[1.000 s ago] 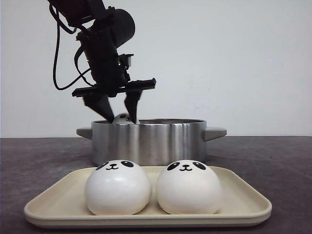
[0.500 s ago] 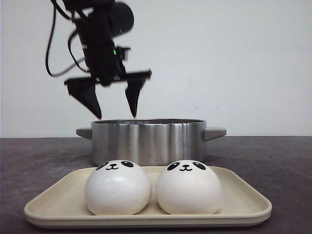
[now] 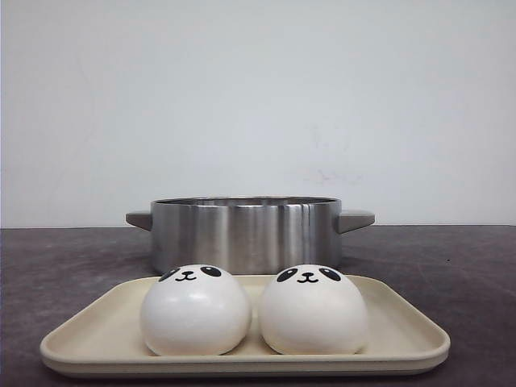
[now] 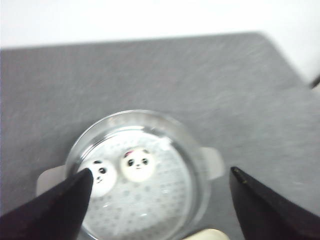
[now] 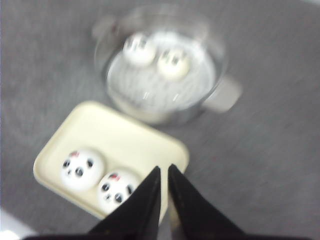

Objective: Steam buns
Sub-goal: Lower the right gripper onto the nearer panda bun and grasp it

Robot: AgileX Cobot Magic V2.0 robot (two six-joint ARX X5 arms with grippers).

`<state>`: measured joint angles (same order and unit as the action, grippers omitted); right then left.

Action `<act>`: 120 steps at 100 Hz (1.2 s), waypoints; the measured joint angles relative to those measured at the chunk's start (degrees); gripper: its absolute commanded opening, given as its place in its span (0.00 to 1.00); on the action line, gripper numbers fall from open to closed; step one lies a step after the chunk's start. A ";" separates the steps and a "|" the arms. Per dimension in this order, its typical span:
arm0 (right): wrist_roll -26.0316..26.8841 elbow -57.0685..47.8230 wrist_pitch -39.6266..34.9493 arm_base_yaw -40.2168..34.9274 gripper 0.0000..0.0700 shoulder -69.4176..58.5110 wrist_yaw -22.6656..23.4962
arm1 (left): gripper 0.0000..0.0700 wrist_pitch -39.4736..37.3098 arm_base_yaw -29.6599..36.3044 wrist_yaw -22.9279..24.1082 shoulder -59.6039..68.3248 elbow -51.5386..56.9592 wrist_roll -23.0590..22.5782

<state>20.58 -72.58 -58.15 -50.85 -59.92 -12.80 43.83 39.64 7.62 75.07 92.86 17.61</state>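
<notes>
Left hand [image 4: 160, 187] agape, right hand [image 5: 163, 172] pinched.

Four panda buns: two [image 3: 195, 310] [image 3: 313, 310] on one cream tray [image 3: 403, 330], two [image 4: 137, 164] [image 4: 101, 174] inside one steel steamer pot [image 3: 246, 233].

a dark grey table [image 3: 468, 266] carries a steel pot [image 3: 246, 234] and cream tray [image 3: 403, 339].

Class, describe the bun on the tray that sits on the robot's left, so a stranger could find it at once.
Start at the steel pot in the middle of the table. In front of it lies a cream tray with two white panda-faced buns side by side. The left bun is the one you want; its twin, the right bun, sits beside it.
</notes>
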 measured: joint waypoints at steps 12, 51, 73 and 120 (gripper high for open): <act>2.01 10.34 7.39 0.79 0.02 -2.19 4.76 | 0.74 1.84 3.26 0.42 -7.41 0.00 0.00; 8.44 21.31 21.66 1.31 0.90 -17.66 17.40 | 0.74 13.64 6.34 8.00 -18.14 0.11 0.90; 9.57 21.31 23.50 1.31 0.88 -25.70 18.82 | 0.74 14.34 6.36 8.96 -20.70 0.11 1.01; 10.78 21.31 28.76 1.31 0.02 -28.15 18.80 | 0.74 17.29 6.36 8.96 -20.46 0.11 1.01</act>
<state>31.35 -51.27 -29.39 -49.54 -88.07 6.00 61.12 46.00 16.58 54.61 92.97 18.61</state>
